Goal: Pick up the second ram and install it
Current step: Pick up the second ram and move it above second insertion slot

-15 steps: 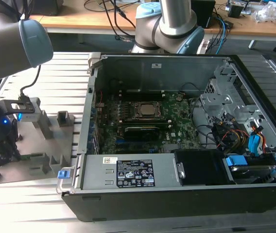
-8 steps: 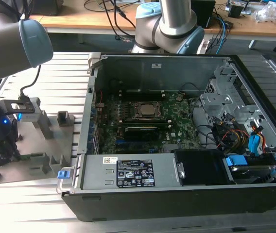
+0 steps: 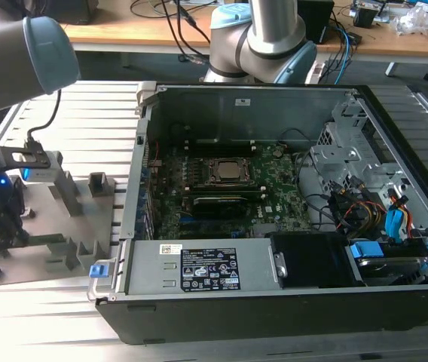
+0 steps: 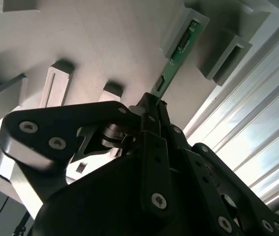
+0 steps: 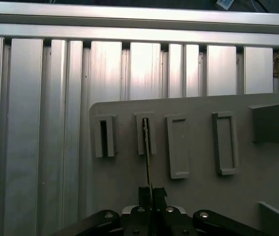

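We see a big black computer case (image 3: 236,105) lying open on the ribbed, shiny metal bench (image 5: 31,123). A flat green motherboard (image 3: 274,188) sits inside it. The thick grey arm (image 3: 18,45), round like a pipe and with a smooth blue cap, bends down at the exterior view's left, beside the case. It hangs over a flat grey plastic plate (image 5: 203,191) with blocky posts standing up on it. The black gripper (image 5: 150,192) has hard, bolted fingers, and they pinch one end of the second ram (image 4: 179,51). The ram is a thin green stick. Its far end sits in the narrow slot of one post (image 5: 139,135) on the plate.
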